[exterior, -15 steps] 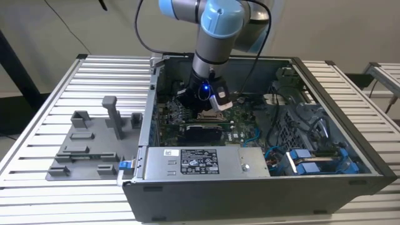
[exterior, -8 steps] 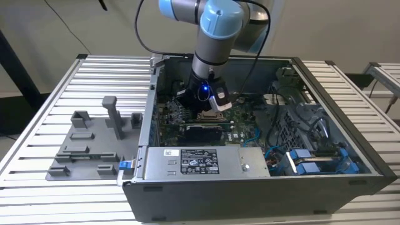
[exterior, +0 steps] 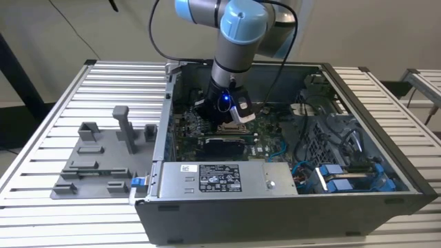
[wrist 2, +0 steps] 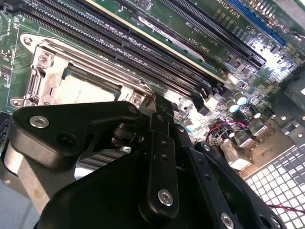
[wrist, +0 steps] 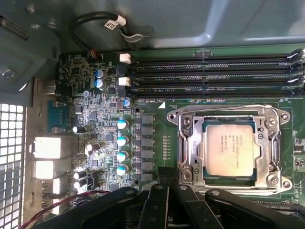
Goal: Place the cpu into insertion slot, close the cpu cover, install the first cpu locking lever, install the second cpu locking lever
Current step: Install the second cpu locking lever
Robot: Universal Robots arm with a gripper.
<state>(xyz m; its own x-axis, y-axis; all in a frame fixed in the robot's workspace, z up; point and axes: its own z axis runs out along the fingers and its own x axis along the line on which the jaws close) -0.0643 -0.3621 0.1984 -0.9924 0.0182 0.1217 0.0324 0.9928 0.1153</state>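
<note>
gripper [wrist: 164, 183]: black linkage fingers at lower centre of the first wrist view, tips drawn together just beside the lower-left corner of the socket; fully pressed together, not pinching anything. In the exterior view the gripper [exterior: 232, 118] sits upper centre, low inside the open case.
arm [exterior: 238, 36]: 1, grey tube with blue joint caps, top centre of the exterior view, blue light lit at the wrist.
cpu [wrist: 232, 149]: 1, silver-grey square, right of centre in the first wrist view, seated flat in the socket; in the second wrist view the cpu [wrist 2: 81, 90] is at left centre, partly hidden behind the gripper body.
insertion slot [wrist: 186, 150]: 1, silver rim around the chip on green board, right half of the first wrist view.
cpu cover [wrist: 267, 157]: 1, silver frame lying down over the chip edges, chip showing through its window.
locking levers: thin wire rod [wrist: 224, 109] along the upper edge of the socket; exact count and latch state cannot tell.
memory slots [wrist: 214, 76]: 4 long black rows, upper right of the first wrist view.
capacitors [wrist: 122, 139]: 4 teal-topped in a column, centre left of the first wrist view.
computer case [exterior: 386, 175]: 1, open-topped, centre right of the exterior view.
grey fixture tray [exterior: 103, 165]: 1, left of the exterior view, on the slatted table [exterior: 41, 129].
</note>
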